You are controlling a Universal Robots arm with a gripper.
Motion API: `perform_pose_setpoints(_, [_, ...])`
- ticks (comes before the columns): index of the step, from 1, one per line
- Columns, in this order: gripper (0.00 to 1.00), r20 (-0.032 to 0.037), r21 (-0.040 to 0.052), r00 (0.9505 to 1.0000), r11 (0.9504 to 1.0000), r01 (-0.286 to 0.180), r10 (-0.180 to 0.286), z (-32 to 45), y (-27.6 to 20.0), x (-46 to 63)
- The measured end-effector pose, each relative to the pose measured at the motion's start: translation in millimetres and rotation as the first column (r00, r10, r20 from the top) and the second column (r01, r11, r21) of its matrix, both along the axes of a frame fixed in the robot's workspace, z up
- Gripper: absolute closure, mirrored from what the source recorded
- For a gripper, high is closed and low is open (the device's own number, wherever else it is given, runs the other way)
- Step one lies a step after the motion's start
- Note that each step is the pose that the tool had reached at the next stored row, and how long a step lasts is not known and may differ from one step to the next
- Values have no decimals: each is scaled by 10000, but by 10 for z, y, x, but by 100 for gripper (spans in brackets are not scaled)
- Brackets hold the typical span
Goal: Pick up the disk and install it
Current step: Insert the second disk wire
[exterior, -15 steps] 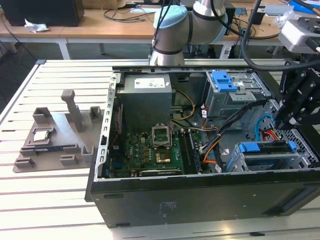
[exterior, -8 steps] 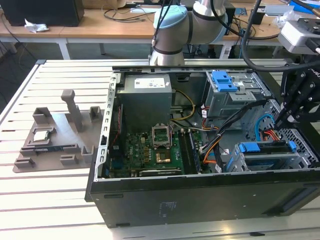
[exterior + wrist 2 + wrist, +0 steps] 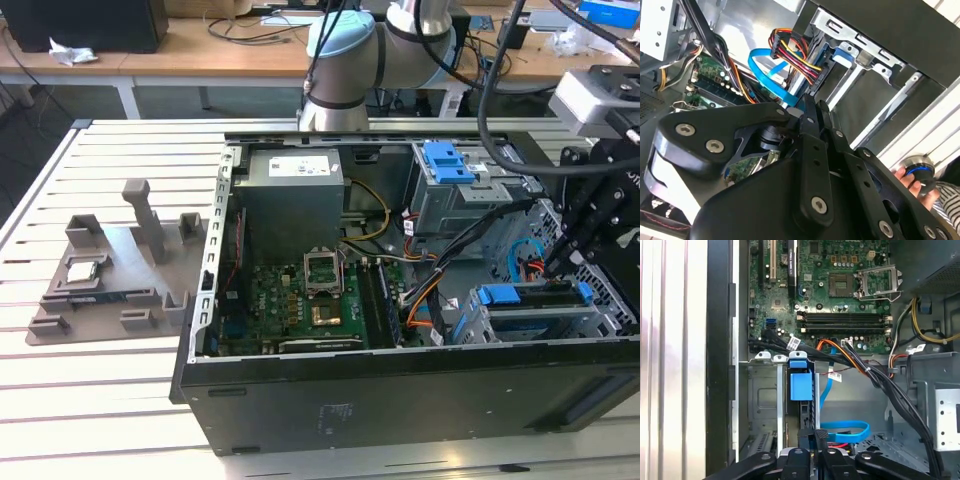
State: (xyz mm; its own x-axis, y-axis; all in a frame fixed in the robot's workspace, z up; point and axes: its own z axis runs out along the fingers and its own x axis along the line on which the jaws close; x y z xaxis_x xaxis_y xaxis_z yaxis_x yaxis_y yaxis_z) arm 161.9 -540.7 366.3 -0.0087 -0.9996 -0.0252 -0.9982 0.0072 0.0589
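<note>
You've got the gripper (image 3: 820, 436) down inside the computer case (image 3: 400, 400), at the drive cage (image 3: 762, 390) by the case's front wall. Its fingers (image 3: 809, 117) are drawn together with barely a gap, and I can't make out anything pinched between them. The disk (image 3: 800, 385) stands on edge in a slot of that cage, its blue rail tab facing the motherboard (image 3: 840, 290), and the fingertips sit right at its opposite end. Whether they touch it, I cannot tell. The main risk, to my eye, is the cabling. The blue data cable (image 3: 850, 430) loops just beside the fingertips, and a bundle of coloured power wires (image 3: 790, 47) hangs close above the disk, so any sideways drift could snag a loop, tug a connector or trap a cable against the cage. A tilted push could also jam the rails in the slot. The first wrist view gives you the straight look along the slot and the blue tab. The second wrist view adds the power wires and a person's hand (image 3: 920, 187) outside the case, near the arm — mind that. The exterior view alone shows the whole case on the slatted table (image 3: 100, 400).
</note>
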Motion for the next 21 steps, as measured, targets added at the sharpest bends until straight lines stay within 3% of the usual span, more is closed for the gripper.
perform_pose_setpoints(6, [84, 0, -2, 10000, 10000, -5, 5, -125, 0, -1])
perform_pose_setpoints(13, [84, -1, -6, 10000, 10000, -5, 5, -213, 0, -1])
perform_pose_setpoints(21, [84, 0, 7, 10000, 10000, -68, 68, -211, -16, -28])
